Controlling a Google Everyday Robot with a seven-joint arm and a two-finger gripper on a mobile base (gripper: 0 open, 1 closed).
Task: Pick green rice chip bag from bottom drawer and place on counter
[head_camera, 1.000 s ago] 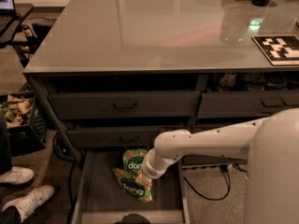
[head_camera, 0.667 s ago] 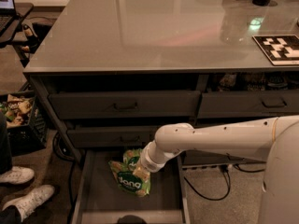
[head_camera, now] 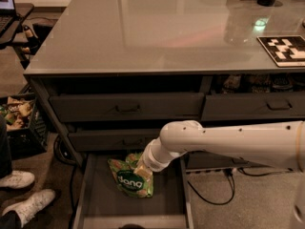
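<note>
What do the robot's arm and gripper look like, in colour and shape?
The arm is a smooth, cream-white, thick tube with a rounded joint and a few small dark dots; the wrist has ribbed rings. No cables on it show. The gripper, low over the bottom drawer, is mostly hidden.

The arm (head_camera: 228, 142) has stretched into a longer, flatter line across the right of the frame, and its elbow now sits higher. The gripper (head_camera: 142, 170), at lower centre over the bottom drawer (head_camera: 97, 205), has slid slightly left. The chip bag (head_camera: 129, 182) touching it has shifted left too, with its round badge turned more squarely toward the camera.
</note>
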